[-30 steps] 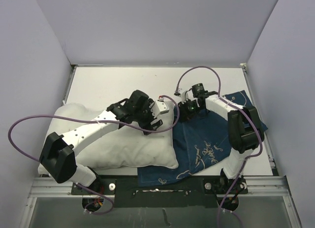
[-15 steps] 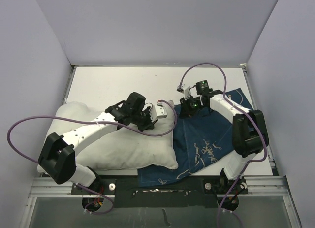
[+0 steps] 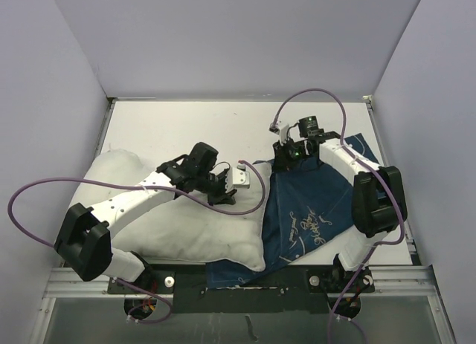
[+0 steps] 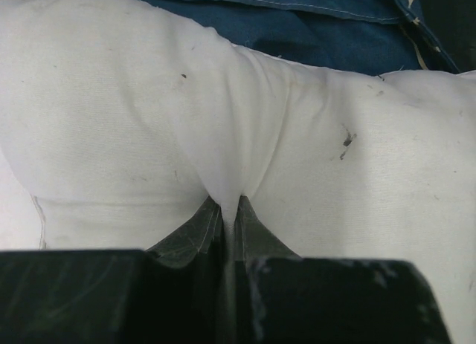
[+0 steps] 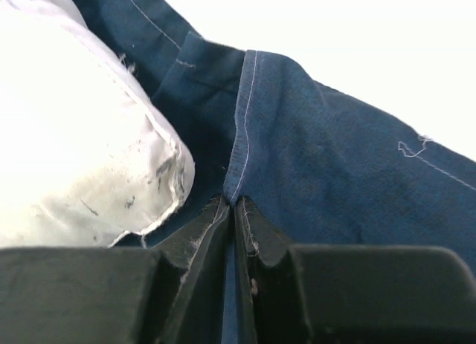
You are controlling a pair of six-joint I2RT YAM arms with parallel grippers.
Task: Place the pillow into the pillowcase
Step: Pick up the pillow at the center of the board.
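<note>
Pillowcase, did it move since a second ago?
Yes. The pillowcase, pinched by the right gripper, has pulled leftward: its right side has drawn in from the table's right edge, toward the pillow.

Pillow (image 3: 171, 225): white, stuffed, lumpy and creased, with a few dark specks on the cloth. It lies across the table's 9 o'clock half, long axis running 9 to 3. One ridge of its cover is pinched up in my left gripper (image 4: 230, 206), fingers closed on it.

Pillowcase (image 3: 316, 210): navy, with cream line drawings and script and pale stitching along the hems. It is spread over the 3 o'clock half, and a strip of it shows from under the pillow's 6 o'clock edge. My right gripper (image 5: 232, 203) is clamped on the 12 o'clock hem, and the cloth tents up there. The pillow's corner sits just beside that hem; I cannot tell whether it is inside the opening.
</note>
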